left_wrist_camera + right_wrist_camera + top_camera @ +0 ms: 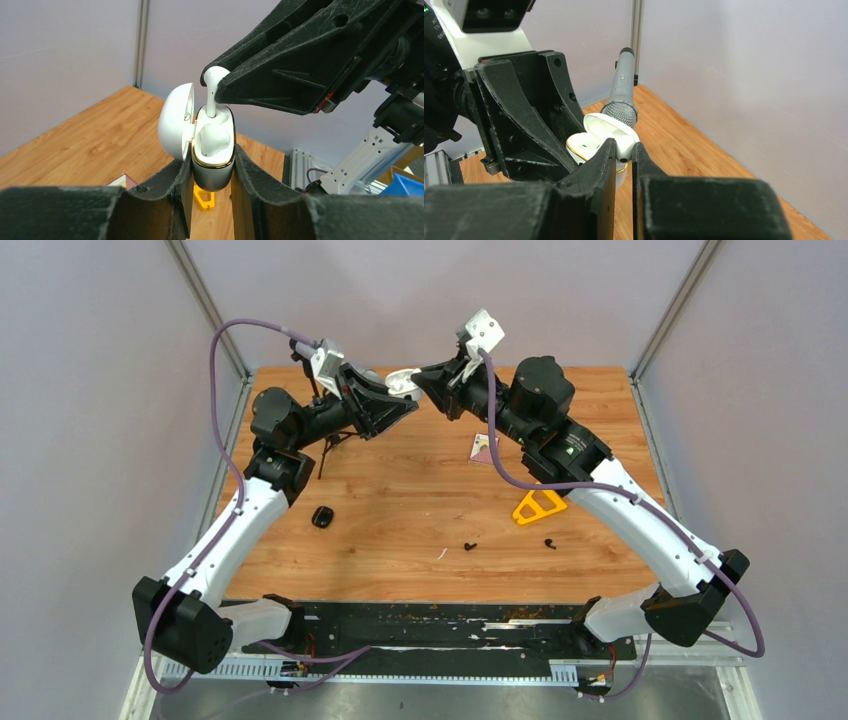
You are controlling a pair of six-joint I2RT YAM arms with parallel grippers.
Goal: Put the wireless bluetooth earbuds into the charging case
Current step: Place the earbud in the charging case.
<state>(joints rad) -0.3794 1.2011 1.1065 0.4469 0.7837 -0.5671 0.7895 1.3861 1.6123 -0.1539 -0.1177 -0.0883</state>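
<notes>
One earbud [215, 100] pinched by the right gripper [623, 152] may jam, tilted, entering the case [214, 177] clamped in the left gripper [214, 162]

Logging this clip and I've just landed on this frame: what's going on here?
The left gripper holds the white charging case up off the table, lid open. The right gripper pinches a white earbud, its stem tip at the mouth of the free slot, not yet seated. A second white earbud sits in the case. A black earbud and a second black earbud lie on the table.
</notes>
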